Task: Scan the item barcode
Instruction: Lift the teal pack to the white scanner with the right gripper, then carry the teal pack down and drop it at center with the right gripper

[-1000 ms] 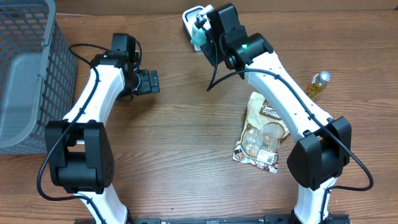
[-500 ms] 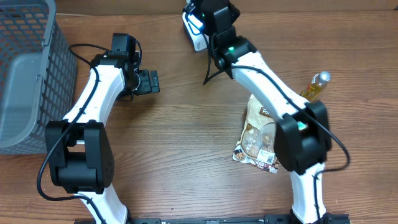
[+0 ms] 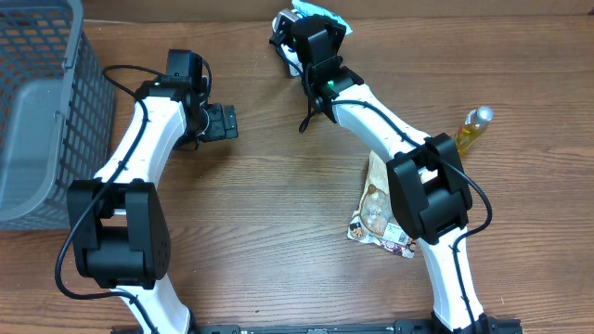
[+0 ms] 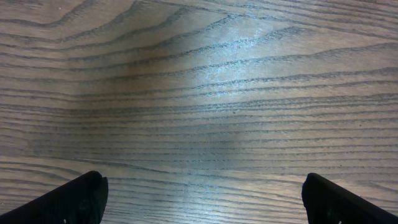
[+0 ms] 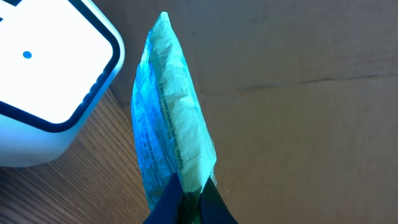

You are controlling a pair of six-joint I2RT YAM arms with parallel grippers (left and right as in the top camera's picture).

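The right gripper (image 5: 189, 202) has its two dark fingers pressed together, pinching the bottom edge of a thin teal plastic packet (image 5: 171, 112). The packet stands upright out of the fingers, edge-on to the wrist camera, with a line of small print running along its seam; the print is too small to read. Just to the left of the packet, close but with a narrow gap showing, is a white scanner (image 5: 50, 81) with a dark rim and a small blue dot on its bright face. Behind the packet rises a plain brown board (image 5: 298, 74). From overhead, this gripper is stretched out to the far edge of the wooden table (image 4: 199, 93), with the packet at its tip.

Well back from it, beside the right arm's elbow, a printed snack bag (image 3: 380, 209) lies flat. A small yellow bottle (image 3: 473, 128) lies farther out to the right.

The left gripper (image 4: 214, 199) has its fingers spread wide, holding nothing, facing bare wood grain. It is well apart from the packet. Beyond its arm, on the left, stands a grey mesh basket (image 3: 37, 111).
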